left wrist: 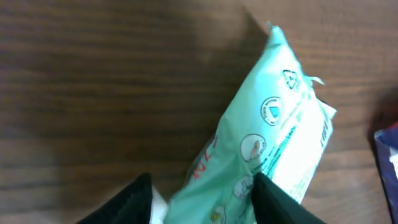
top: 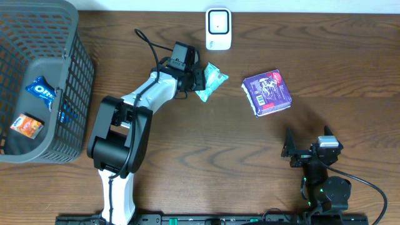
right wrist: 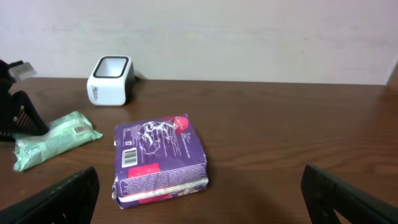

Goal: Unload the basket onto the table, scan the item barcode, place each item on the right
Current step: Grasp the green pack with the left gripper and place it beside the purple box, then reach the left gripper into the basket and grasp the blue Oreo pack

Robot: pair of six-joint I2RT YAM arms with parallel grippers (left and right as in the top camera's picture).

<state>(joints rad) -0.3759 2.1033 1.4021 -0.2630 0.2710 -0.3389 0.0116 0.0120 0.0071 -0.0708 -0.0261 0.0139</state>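
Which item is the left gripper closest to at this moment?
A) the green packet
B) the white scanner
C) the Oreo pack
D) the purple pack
A: the left wrist view shows the green packet lying loose at the left gripper; the purple pack lies apart on the table.

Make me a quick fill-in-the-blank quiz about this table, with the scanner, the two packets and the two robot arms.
1. The packet at the left gripper is ___ in colour.
2. The right gripper is ___ and holds nothing.
3. The purple packet lies on the table with its barcode facing ___.

Missing words: green; open; up.
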